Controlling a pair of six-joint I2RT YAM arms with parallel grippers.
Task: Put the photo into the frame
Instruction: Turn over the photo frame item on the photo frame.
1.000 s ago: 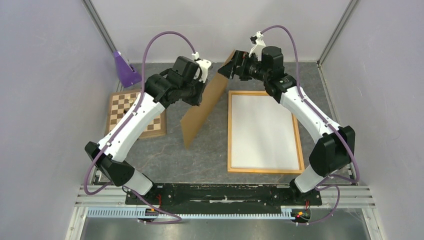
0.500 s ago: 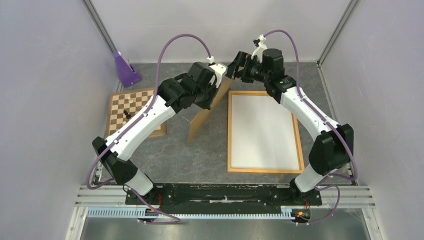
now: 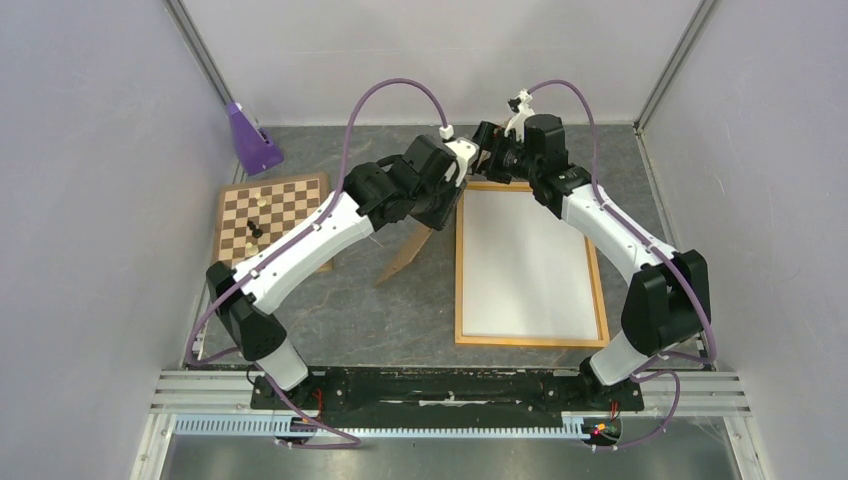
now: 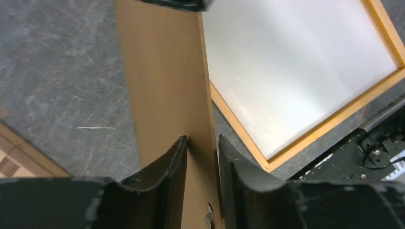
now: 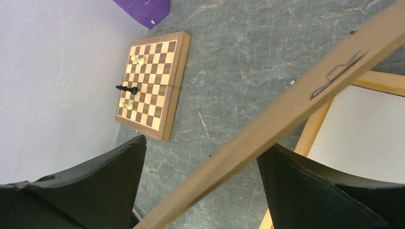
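Note:
The light orange frame (image 3: 530, 341) lies flat at the right of the table, filled by a plain white surface (image 3: 525, 265). The photo's picture is out of view. A brown backing board (image 3: 405, 258) stands steeply on edge just left of the frame, with its top under both wrists. My left gripper (image 4: 202, 138) has its jaws slightly apart, and the board (image 4: 162, 86) runs between them. My right gripper (image 5: 203, 143) is wide open at the frame's far left corner. The board's edge (image 5: 286, 112) and its metal clip (image 5: 334, 74) cross between the right gripper's fingers without touching them.
A brown-and-white chessboard (image 3: 272, 222) with a few pieces lies at the left. A purple object (image 3: 250, 140) sits at the back left corner. Grey walls close in on both sides, and the arms' base rail runs along the near edge.
The left arm swung right, carrying the board to the frame's left rail and tipping it steeper. Its jaws have parted. The right gripper shifted slightly right and down.

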